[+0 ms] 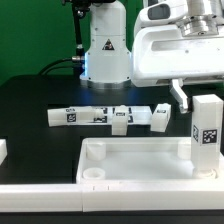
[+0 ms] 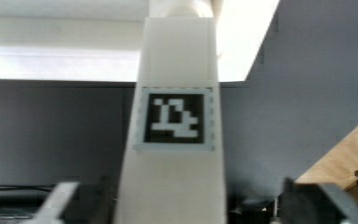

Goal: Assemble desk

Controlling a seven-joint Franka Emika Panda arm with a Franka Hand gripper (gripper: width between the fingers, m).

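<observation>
Black table (image 1: 40, 100), green backdrop (image 1: 30, 40); end effector (image 2: 179, 200) partly open, clear of the upright leg (image 1: 207, 125).

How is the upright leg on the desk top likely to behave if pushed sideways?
The leg stands tall and narrow, so it may tip unless socketed. It looks like rigid plastic, probably stiff. Its flat faces should not roll.
</observation>
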